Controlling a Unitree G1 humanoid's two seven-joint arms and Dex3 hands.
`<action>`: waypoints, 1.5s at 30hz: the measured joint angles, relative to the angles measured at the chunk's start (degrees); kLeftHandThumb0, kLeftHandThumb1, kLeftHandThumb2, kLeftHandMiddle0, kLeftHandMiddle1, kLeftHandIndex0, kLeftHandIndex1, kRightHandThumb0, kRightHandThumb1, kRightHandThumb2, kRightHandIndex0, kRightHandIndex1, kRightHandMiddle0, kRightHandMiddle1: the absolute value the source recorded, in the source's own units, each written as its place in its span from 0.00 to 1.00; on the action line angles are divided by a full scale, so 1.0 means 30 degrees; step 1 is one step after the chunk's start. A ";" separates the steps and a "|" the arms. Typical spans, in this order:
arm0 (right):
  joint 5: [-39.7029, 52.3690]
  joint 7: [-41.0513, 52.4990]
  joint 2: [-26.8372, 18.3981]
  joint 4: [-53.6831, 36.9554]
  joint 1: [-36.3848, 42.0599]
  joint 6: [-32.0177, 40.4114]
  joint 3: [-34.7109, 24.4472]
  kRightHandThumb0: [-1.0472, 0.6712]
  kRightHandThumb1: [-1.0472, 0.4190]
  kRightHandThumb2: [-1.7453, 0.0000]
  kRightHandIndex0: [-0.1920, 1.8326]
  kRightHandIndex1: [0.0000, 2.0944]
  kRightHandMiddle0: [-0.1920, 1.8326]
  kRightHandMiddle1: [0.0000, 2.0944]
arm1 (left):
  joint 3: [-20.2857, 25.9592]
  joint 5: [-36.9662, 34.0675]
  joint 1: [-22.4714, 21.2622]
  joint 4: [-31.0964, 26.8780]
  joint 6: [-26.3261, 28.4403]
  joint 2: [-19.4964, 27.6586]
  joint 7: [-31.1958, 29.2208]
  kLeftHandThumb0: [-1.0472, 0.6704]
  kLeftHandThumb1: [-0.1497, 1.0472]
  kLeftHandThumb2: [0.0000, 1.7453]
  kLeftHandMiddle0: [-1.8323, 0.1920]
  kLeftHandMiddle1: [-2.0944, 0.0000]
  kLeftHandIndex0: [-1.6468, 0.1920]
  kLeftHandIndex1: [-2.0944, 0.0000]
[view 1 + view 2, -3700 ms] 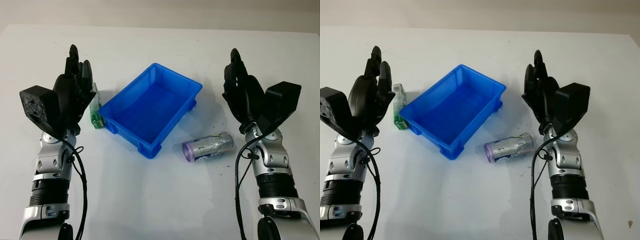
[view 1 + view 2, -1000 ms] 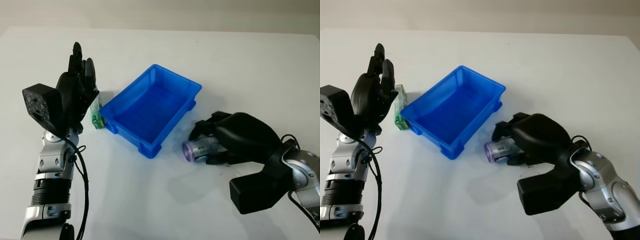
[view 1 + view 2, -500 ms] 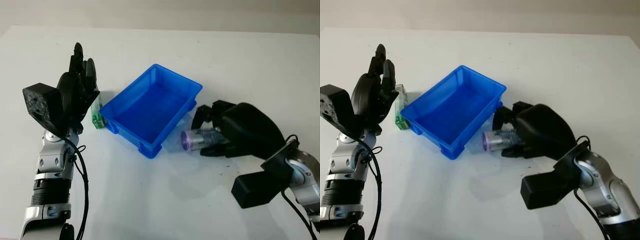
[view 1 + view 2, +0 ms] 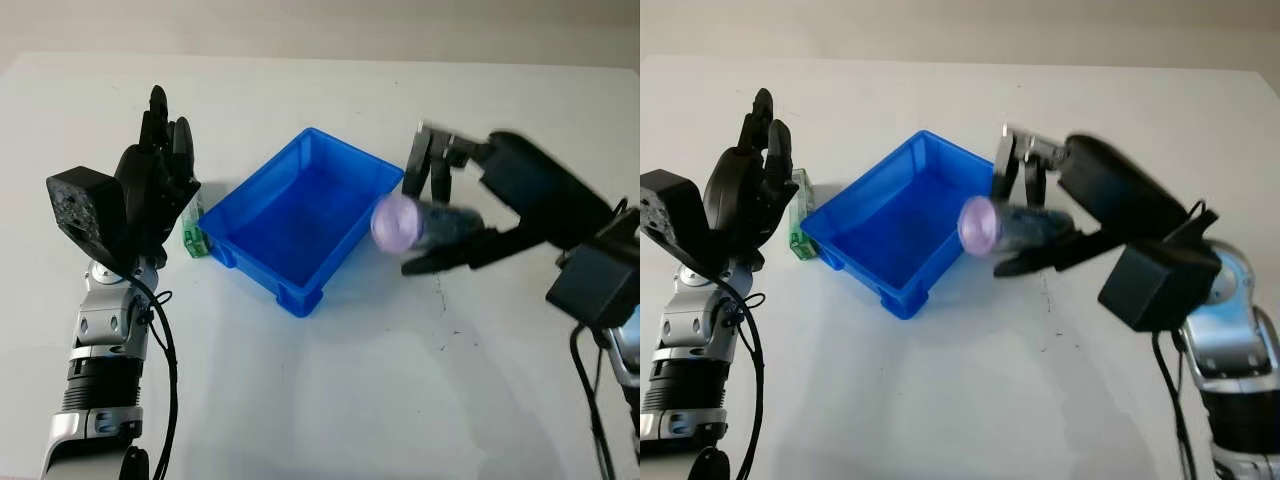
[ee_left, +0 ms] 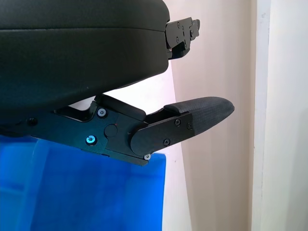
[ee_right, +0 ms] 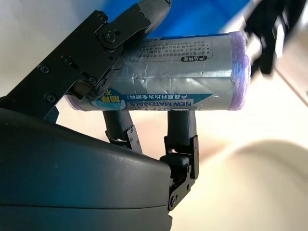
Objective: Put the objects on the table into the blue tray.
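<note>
The silvery cylindrical roll with purple ends and printed label (image 4: 420, 222) is up off the white desk (image 4: 330, 400), lying sideways in my right robot hand (image 4: 455, 215), whose fingers (image 6: 180, 127) curl under it while the thumb presses from the other side, so I am pinching it firmly around its middle. I hold it in the air just beside the near right rim of the blue rectangular plastic tray (image 4: 255, 205), with its purple end face pointing toward the tray, not yet above the tray's floor. I judge this to be the carry step of the first object: grasp done, release still to come. The next move, as I see it, calls for taking the roll further over the tray's wall until it hangs above the open floor, lowering it, then letting go so it does not roll out. The small green and white packet (image 4: 192, 232) lies on the desk just beside the tray's left corner, near my left robot hand (image 4: 150, 195), which is open and raised upright there, holding nothing; that packet looks like its job afterwards.
</note>
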 measured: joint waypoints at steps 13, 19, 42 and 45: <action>-0.3954 -0.7431 0.4084 0.8774 -0.4558 -0.2847 0.1078 0.35 0.00 0.76 0.70 1.00 0.58 1.00 | -0.0032 -0.0006 0.0209 -0.0069 -0.0231 -0.0374 0.0326 0.18 1.00 0.40 1.00 1.00 1.00 1.00; -0.5022 -0.7932 0.4695 1.3291 -0.6520 -0.4633 0.2530 0.33 0.00 0.76 0.65 1.00 0.51 1.00 | -0.0040 -0.0006 0.0343 -0.0064 -0.0361 -0.0465 0.0376 0.18 1.00 0.40 1.00 1.00 1.00 1.00; -0.6343 -0.3728 0.3981 1.8593 -0.9107 -0.8704 0.5662 0.04 0.00 0.67 0.00 0.00 0.00 0.00 | -0.0067 0.0020 0.0524 0.0030 -0.0615 -0.1029 0.1035 0.18 1.00 0.39 1.00 1.00 1.00 1.00; -0.5978 -0.3699 0.3742 1.8036 -0.9075 -0.8720 0.5431 0.03 0.00 0.61 0.00 0.00 0.00 0.00 | -0.0098 0.0019 0.0521 0.0042 -0.0519 -0.1029 0.1003 0.18 1.00 0.39 1.00 1.00 1.00 1.00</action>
